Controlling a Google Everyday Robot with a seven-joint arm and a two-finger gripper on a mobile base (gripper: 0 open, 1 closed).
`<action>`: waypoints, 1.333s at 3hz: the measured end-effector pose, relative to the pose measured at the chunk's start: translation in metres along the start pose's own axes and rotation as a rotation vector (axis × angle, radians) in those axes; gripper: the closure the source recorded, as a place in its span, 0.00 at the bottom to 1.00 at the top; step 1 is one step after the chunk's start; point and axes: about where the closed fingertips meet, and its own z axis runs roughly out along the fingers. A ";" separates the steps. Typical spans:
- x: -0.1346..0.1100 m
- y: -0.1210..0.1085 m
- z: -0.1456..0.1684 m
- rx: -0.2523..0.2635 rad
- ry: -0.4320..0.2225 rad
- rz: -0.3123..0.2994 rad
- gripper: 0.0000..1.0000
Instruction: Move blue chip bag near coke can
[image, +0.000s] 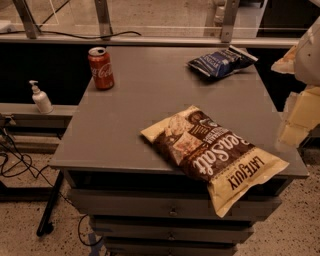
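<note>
The claw (299, 117) shows only as a pale, blocky shape at the right edge of the scene, just beside the desk's right side. Whether it is open or closed I cannot tell. The grey, flat-topped desk with drawers (135, 115) looks smooth, so a bag pushed rather than lifted would probably slide. The large cream-and-brown "Sea Salt" chip bag (215, 155) lies near right, overhanging the near edge, and a low sweep from the right could knock it off. The small crinkled dark-blue chip bag (221, 61) lies flat at the far right corner, well apart from the red upright Coca-Cola can (101, 68) at the far left. Its puffy foil, with white lettering and pale edges, looks slippery, so a shallow pinch may slip. Carried too far, the bag could tip the can, which stands close to the left edge.
</note>
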 end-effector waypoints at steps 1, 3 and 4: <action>0.000 0.000 0.000 0.000 0.000 0.000 0.00; -0.016 -0.077 0.024 0.193 -0.120 -0.017 0.00; -0.036 -0.144 0.039 0.339 -0.167 -0.049 0.00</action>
